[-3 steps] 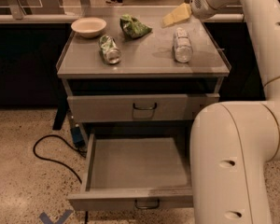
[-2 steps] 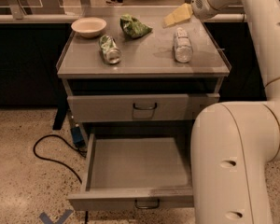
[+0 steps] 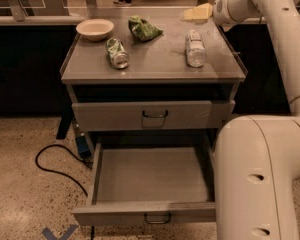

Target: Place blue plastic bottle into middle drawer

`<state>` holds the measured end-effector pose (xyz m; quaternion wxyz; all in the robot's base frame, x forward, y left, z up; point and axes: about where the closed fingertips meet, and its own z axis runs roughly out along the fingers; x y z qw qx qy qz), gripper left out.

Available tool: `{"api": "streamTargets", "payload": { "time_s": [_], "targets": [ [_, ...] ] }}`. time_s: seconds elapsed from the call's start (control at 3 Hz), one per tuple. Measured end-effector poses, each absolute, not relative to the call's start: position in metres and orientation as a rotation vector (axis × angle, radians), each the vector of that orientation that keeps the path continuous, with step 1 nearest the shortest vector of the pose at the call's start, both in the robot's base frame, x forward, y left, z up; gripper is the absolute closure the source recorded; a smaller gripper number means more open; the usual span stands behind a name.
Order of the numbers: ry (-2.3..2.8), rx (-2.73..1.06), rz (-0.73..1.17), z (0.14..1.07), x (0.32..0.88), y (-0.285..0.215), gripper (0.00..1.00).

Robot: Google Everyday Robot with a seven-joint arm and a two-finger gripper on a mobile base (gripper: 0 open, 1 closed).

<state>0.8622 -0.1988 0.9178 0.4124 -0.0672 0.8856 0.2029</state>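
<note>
Because the blue plastic bottle (image 3: 195, 49) is not picked up yet, the job right now is to reach it and grab it well. Going from left to right on the cabinet top (image 3: 155, 71), a white bowl (image 3: 94, 28) sits at the back left corner. A crushed can (image 3: 117, 53) lies just in front of it, and a green bag (image 3: 144, 28) sits by the back edge near the middle. The bottle lies near the right edge, about halfway between the back edge and the front edge, well apart from the can. It lies flat on its side. Its long way runs from the back edge to the front edge, and the cap end seems to point at the back edge, though that is hard to tell. The gripper (image 3: 199, 12) hangs over the back right corner, near the bottle but not touching it, and I cannot tell if it is open or closed. I think it should come down over the middle of the bottle and squeeze its round sides from left and right, so it cannot roll off. Below, the middle drawer (image 3: 150, 212) is pulled out, ready for the bottle.
</note>
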Motion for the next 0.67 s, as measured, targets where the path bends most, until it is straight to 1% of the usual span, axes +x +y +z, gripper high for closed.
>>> {"api": "streamTargets", "payload": {
  "time_s": [0.33, 0.67],
  "targets": [
    [2.171, -0.043, 0.557, 0.9276, 0.8771, -0.1983, 0.00],
    [2.171, -0.043, 0.557, 0.9275, 0.8771, -0.1983, 0.00]
  ]
}}
